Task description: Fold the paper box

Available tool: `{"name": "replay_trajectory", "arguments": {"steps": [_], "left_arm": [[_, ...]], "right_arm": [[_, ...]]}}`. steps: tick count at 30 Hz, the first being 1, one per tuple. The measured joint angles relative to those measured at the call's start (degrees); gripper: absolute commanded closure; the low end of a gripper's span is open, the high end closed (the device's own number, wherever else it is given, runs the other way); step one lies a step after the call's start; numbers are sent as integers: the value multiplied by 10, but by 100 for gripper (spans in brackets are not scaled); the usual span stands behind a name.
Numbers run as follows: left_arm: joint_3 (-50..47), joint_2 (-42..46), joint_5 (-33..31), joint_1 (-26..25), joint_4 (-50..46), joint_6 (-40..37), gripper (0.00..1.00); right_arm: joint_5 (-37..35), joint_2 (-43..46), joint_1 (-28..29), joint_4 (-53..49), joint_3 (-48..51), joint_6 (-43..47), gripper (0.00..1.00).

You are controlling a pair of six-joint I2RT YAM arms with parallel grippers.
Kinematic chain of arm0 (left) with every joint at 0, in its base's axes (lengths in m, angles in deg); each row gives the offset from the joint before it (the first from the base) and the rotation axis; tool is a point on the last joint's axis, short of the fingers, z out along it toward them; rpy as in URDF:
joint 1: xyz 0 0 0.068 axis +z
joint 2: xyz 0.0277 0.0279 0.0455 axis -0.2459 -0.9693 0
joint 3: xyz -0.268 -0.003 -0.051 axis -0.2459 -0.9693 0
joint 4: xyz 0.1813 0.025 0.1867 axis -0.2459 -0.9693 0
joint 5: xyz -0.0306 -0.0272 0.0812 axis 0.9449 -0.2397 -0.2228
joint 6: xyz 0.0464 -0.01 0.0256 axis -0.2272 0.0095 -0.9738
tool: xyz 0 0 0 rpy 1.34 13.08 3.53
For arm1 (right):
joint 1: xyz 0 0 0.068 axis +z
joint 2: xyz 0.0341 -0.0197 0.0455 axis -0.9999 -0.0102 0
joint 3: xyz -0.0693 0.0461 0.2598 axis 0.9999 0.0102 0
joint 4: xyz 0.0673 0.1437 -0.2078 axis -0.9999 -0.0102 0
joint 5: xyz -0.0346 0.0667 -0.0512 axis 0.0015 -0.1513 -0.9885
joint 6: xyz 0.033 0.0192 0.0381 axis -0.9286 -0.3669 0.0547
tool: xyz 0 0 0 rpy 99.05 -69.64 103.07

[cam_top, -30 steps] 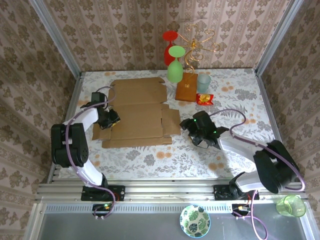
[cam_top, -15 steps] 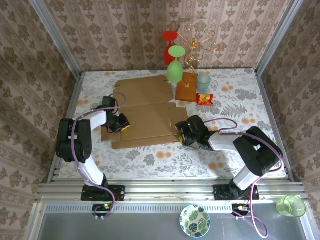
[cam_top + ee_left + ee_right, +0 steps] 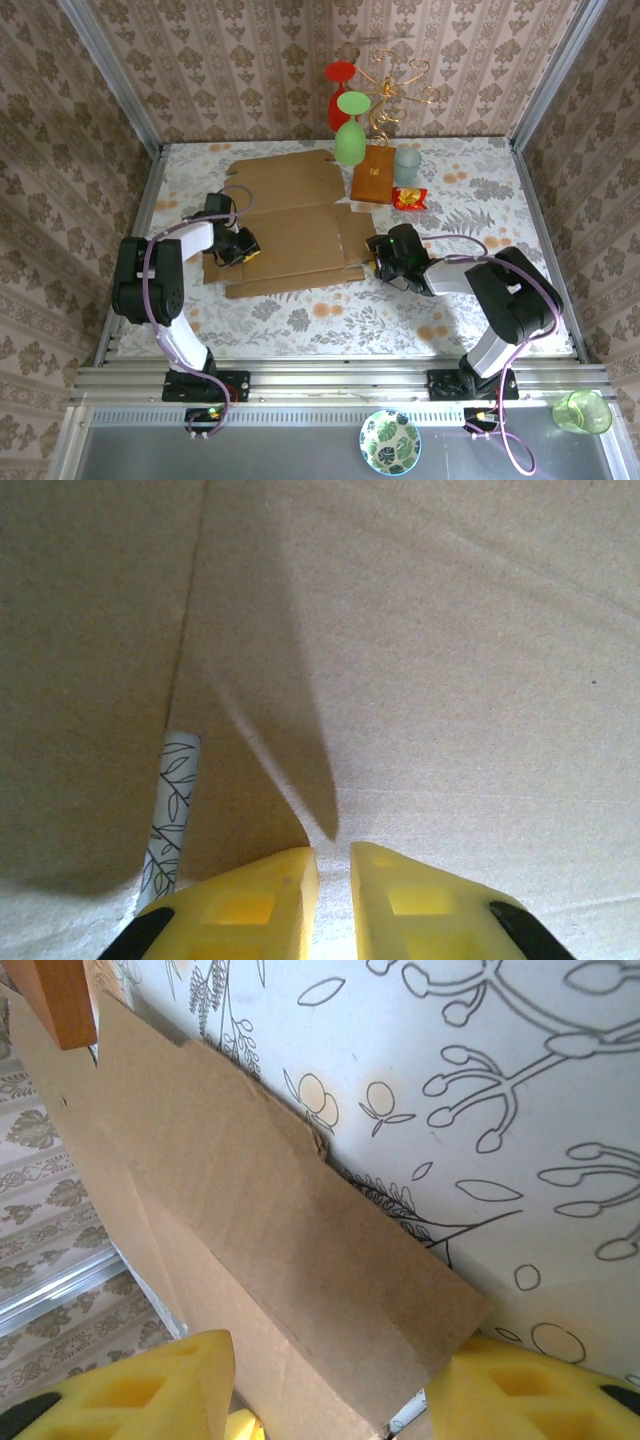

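The paper box (image 3: pixel 290 225) lies unfolded and flat in the middle of the table, a wide brown cardboard sheet with creases and flaps. My left gripper (image 3: pixel 240 247) sits at its left flap. In the left wrist view the yellow fingertips (image 3: pixel 333 852) stand almost together, on the flat cardboard of the box (image 3: pixel 450 660). My right gripper (image 3: pixel 385 255) is at the box's right flap. In the right wrist view its jaws (image 3: pixel 340 1360) stand wide, one finger on each side of the slightly lifted flap (image 3: pixel 250 1220).
Behind the box stands a gold wire rack on an orange wooden base (image 3: pixel 373 173), holding a green glass (image 3: pixel 349 140) and a red glass (image 3: pixel 338 100). A clear cup (image 3: pixel 407 165) and a red snack packet (image 3: pixel 408 198) lie beside it. The wooden base (image 3: pixel 65 995) is near the flap.
The box slid right and turned a little with my left gripper on it. My right gripper moved down onto the right flap, and its jaws have narrowed around it.
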State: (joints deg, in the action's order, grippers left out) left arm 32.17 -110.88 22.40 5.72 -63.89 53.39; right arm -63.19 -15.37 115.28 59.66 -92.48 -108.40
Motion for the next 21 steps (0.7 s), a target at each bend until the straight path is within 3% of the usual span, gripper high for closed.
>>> {"name": "replay_trajectory", "arguments": {"steps": [4,8,11,15,21], "left_arm": [[2,0,0,-2,-2,0,81],[5,0,-2,-5,-4,0,78],[6,4,-4,-8,-9,0,67],[7,49,-25,-20,-47,5,55],[24,189,-73,-59,-97,56,44]], "right_arm": [[-2,-10,1,12,0,-10,62],[-9,-28,2,28,-2,-18,86],[-15,-34,3,32,-5,-27,100],[-26,-23,9,13,-23,-38,100],[-55,52,32,-59,-64,-87,100]]}}
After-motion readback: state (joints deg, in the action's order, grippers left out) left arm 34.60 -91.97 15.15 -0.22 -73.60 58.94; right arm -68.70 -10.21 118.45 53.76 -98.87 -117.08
